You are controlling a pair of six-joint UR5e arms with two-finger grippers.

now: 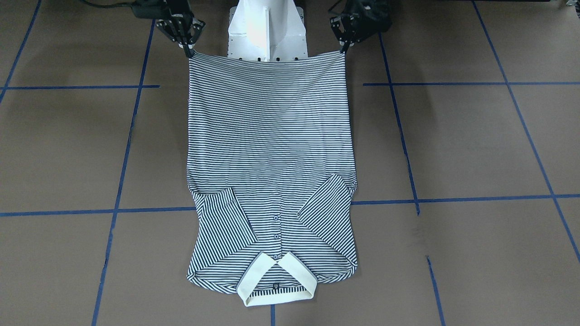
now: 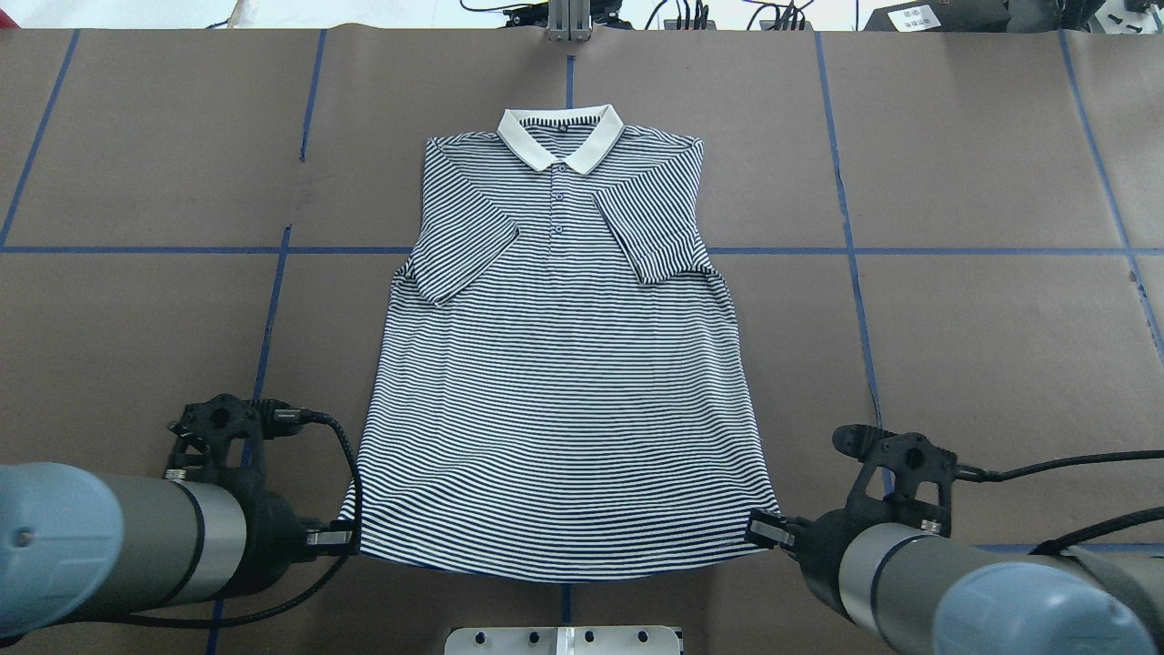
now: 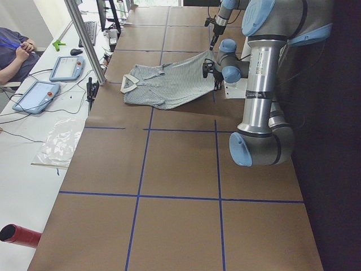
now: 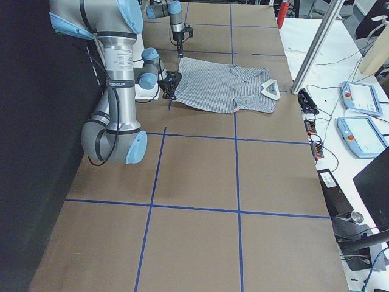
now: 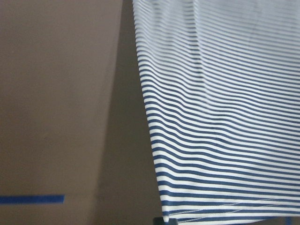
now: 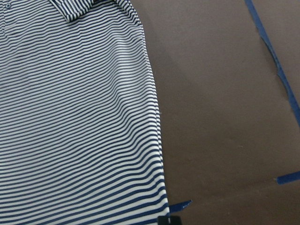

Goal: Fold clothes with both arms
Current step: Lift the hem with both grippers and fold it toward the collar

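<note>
Left fingers (image 2: 332, 539) and right fingers (image 2: 767, 529) each pinch a hem corner of the shirt (image 2: 559, 364), holding that edge raised; counter (image 2: 982, 346) stretches wide either side.

Bright overhead light, soft shadow beside the shirt (image 5: 225, 117), slight blur.

Navy-and-white striped polo shirt (image 2: 555, 382), cream collar (image 2: 559, 141)

Overhead opposite front, sides distant, wrists close-up — all share the shirt (image 2: 564, 364)
</note>
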